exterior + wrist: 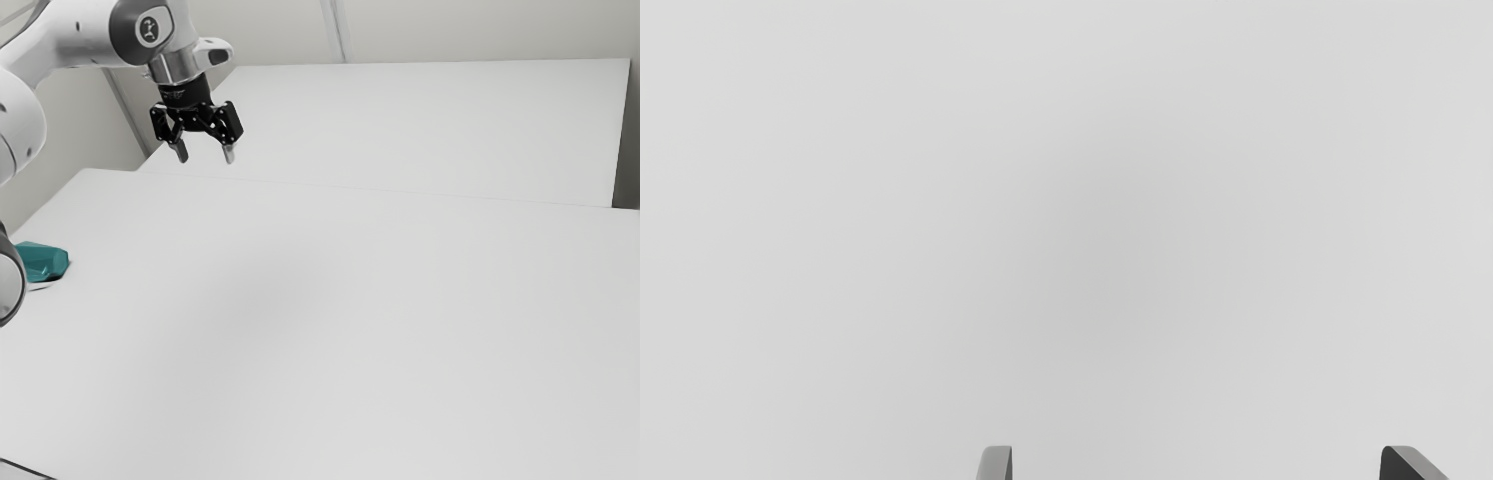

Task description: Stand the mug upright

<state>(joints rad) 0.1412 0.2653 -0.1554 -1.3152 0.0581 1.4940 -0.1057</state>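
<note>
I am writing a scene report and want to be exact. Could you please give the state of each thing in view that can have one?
Gripper: open, empty, raised above the white table.
Teal mug: on the table, partly hidden by the arm; seems to lie on its side, though I cannot be sure.

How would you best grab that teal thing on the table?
From above, I'd say: lower the open end effector and pinch across the faceted body of the teal thing, probably the mug. It looks low and longer than tall. The arm hides one end, so I can't place any handle.
</note>
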